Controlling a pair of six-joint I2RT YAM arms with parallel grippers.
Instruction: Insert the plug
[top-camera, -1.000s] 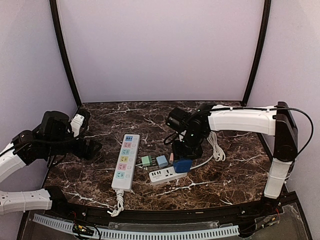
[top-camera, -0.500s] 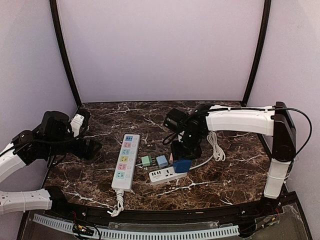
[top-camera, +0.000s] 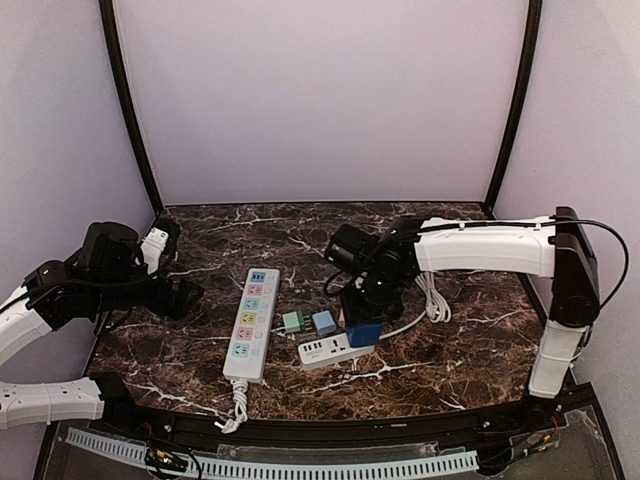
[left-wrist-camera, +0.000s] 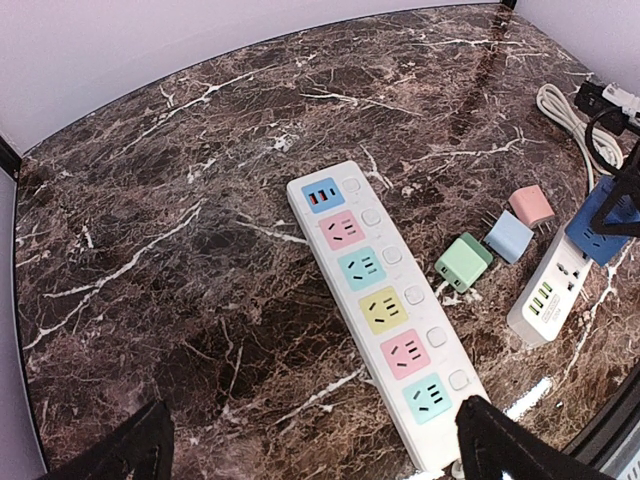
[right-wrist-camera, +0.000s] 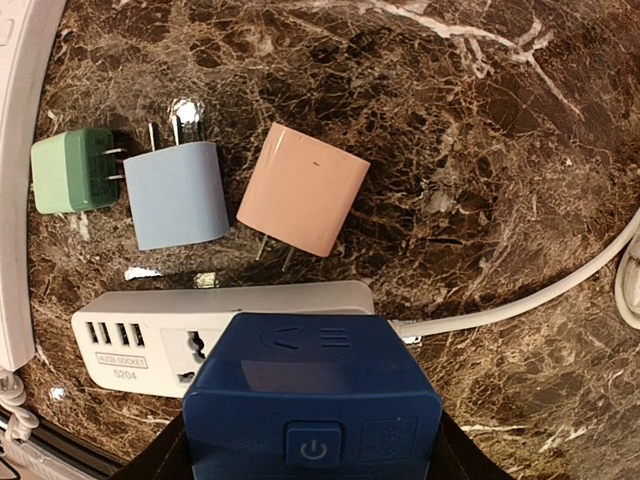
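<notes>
Blue plug (right-wrist-camera: 312, 400) held in the closed right gripper (top-camera: 362, 312), over the right end of a small white strip (right-wrist-camera: 150, 345) mid-tabletop (top-camera: 450, 350). Whether its pins are seated cannot be told. Far left, the left gripper (top-camera: 188, 297) hangs open.

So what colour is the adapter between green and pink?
Light blue adapter; best in right wrist view.

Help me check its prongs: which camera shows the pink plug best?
Right wrist: the pink plug lies large and close, both prongs clear. Left wrist shows it small near the right edge; top view, only a sliver beside the right arm.
</notes>
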